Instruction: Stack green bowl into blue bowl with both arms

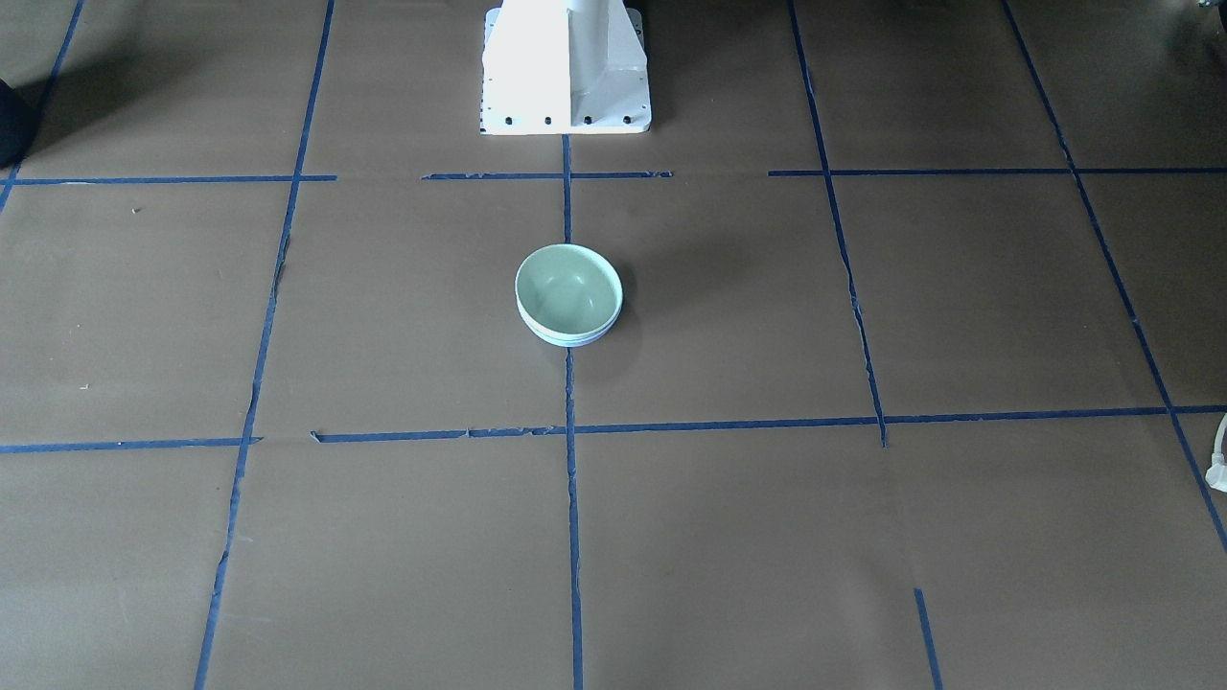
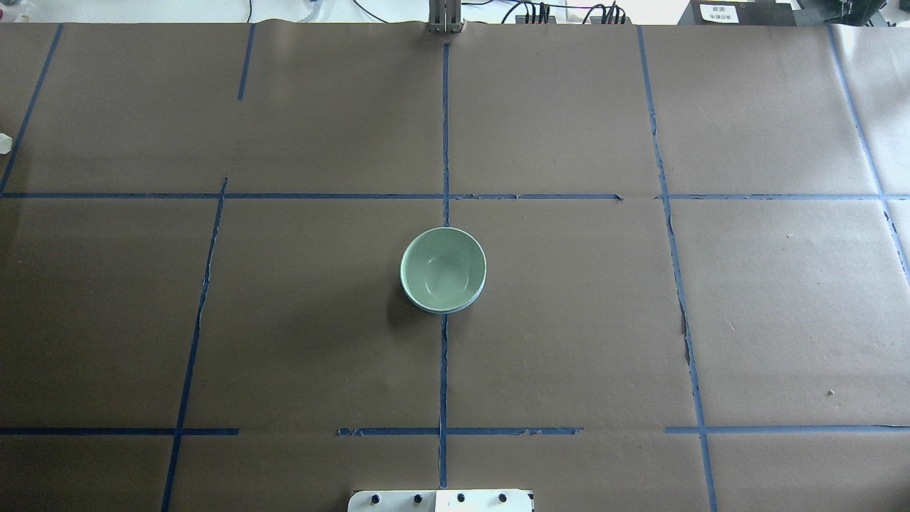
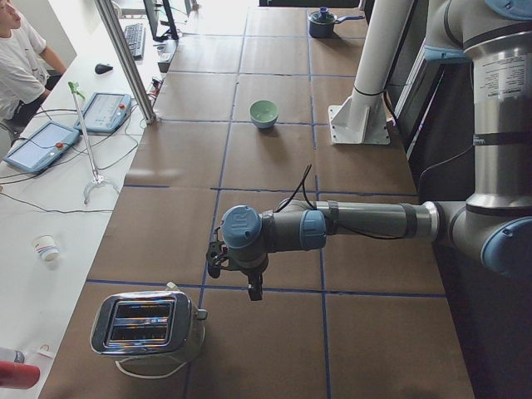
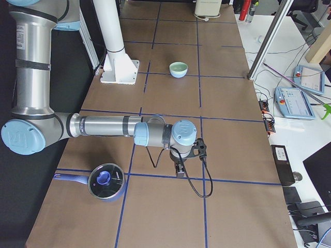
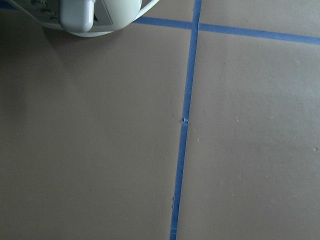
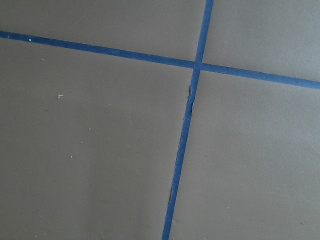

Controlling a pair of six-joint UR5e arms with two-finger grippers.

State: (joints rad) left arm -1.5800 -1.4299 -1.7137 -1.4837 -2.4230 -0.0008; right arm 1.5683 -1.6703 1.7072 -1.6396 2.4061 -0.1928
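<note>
Green bowl (image 2: 442, 269) sits in blue bowl (image 1: 567, 338). Left end effector (image 3: 253, 287), right end effector (image 4: 179, 169): state cannot be told. Risk: arm sweep could knock stack.

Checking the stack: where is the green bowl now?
Overhead view: the green bowl sits nested in the blue bowl at table centre, on the middle tape line.

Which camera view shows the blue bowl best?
The exterior front-facing view: the blue bowl shows as a pale crescent under the green bowl nested in it. Overhead shows a thinner sliver; the side views show it small and far; the wrist views miss it.
</note>
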